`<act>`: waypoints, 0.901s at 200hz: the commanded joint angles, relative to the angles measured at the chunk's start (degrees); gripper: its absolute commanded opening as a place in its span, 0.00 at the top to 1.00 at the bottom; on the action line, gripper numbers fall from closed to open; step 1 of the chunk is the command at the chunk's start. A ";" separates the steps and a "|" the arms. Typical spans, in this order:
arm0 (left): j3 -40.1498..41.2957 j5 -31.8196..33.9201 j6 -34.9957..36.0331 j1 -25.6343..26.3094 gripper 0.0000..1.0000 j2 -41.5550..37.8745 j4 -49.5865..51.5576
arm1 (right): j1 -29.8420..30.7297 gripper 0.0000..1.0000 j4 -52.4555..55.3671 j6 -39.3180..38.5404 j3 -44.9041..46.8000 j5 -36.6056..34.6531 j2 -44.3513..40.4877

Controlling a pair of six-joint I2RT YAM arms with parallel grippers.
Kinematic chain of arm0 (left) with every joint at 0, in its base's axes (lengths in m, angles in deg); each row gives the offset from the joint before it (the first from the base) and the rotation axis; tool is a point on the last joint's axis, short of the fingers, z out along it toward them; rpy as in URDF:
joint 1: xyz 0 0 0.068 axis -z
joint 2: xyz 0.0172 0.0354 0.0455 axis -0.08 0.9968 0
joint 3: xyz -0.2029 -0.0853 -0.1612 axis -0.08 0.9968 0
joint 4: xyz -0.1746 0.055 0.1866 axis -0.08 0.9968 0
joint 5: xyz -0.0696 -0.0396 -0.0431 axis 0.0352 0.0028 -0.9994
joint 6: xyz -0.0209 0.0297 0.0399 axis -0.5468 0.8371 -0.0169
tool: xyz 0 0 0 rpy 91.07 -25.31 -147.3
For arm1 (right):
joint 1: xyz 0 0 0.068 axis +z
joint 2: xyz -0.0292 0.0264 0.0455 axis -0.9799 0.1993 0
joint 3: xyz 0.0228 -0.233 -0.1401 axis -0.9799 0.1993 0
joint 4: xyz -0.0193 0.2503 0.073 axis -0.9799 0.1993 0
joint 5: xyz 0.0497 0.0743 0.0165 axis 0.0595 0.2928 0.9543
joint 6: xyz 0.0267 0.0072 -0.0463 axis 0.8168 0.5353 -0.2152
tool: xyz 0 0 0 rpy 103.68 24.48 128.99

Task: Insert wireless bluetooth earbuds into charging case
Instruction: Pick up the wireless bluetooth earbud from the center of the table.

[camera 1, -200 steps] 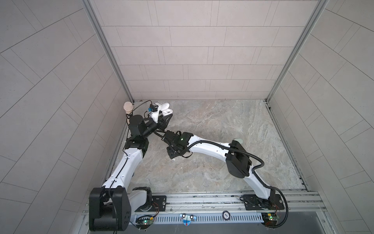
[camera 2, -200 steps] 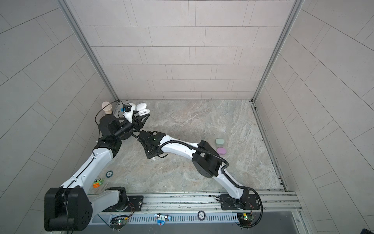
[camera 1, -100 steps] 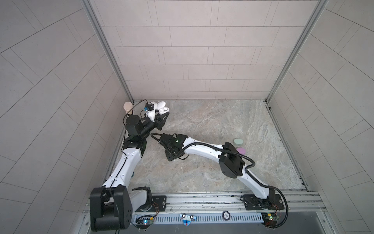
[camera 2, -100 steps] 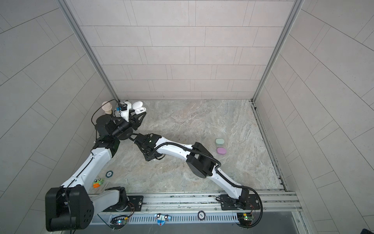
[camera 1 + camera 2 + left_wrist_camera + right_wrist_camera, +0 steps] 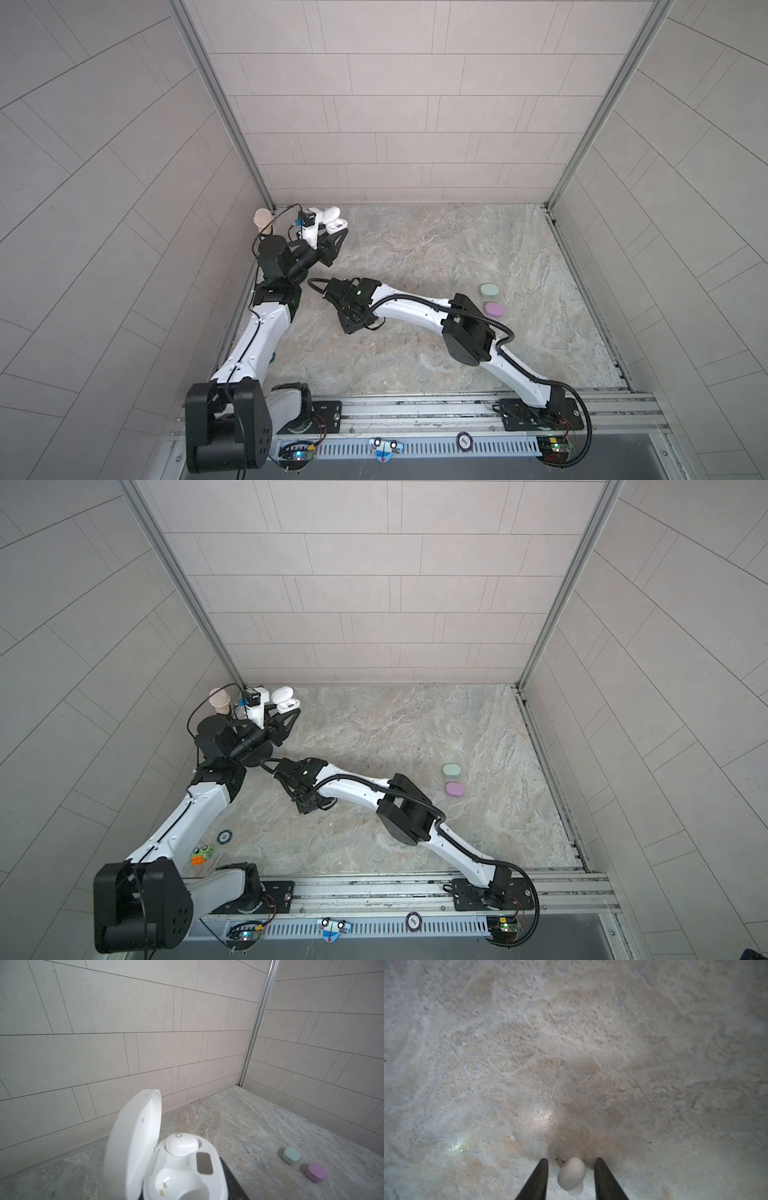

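Right gripper (image 5: 571,1159) is spread around a loose white earbud (image 5: 571,1174) lying on the stone tabletop (image 5: 571,1043) — there's a gap on both sides, so nothing's pinched yet. That bud is smooth and rounded, so if the fingers close off-centre I'd bet it squirts out or rolls away. Further out, the left gripper (image 5: 337,230) is clamped on the white charging case (image 5: 182,1169), with the lid up, a second white earbud (image 5: 180,1145) seated and the other socket (image 5: 176,1184) empty. A crooked grip could mean a bud that won't drop in — or one that knocks the case. The mint case (image 5: 291,1155) and lilac case (image 5: 316,1172) sit shut, close together.
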 commanded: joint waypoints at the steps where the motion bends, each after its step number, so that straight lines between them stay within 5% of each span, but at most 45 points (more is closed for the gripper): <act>1: 0.20 -1.18 -0.85 -0.16 0.93 0.36 -2.98 | 0.31 0.64 3.19 1.07 -0.83 -1.45 1.43; 124: 0.27 -2.32 -1.45 -0.04 0.92 0.56 -3.24 | 0.53 0.84 7.31 -0.50 -1.12 -3.21 1.72; 180: 0.66 -1.87 0.21 3.14 0.92 -0.08 -0.46 | -0.46 0.85 -1.52 -0.95 15.05 -4.19 -13.31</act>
